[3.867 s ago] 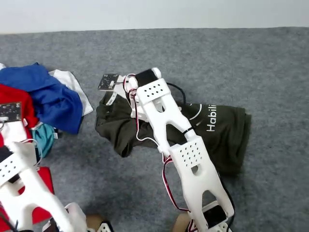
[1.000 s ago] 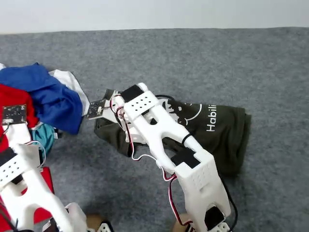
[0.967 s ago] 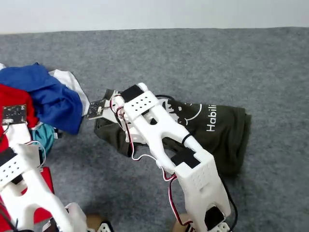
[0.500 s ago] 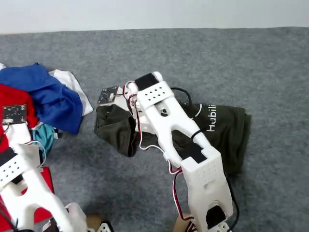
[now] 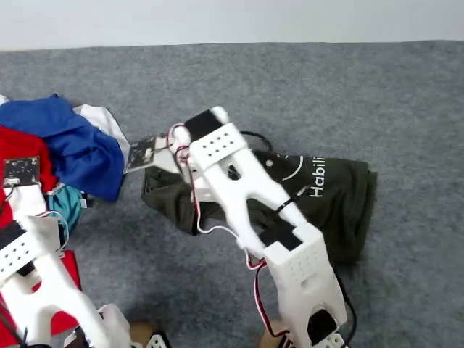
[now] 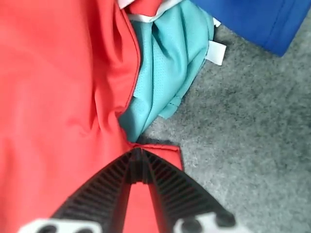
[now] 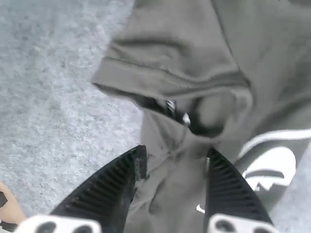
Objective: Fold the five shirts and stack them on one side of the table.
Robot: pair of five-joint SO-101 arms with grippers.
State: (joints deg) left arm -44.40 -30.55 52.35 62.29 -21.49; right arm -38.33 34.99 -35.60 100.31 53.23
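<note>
Since its arm swung sideways, the right tool gapes over the olive shirt.

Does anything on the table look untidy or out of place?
Yes. The dark olive shirt is crumpled at one end, under the open right gripper. The other shirts lie in an unfolded heap.

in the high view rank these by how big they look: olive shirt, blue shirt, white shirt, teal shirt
1. olive shirt, largest even though it is partly covered.
2. blue shirt.
3. white shirt and teal shirt: both are small slivers poking out from under other shirts, too alike to rank.
</note>
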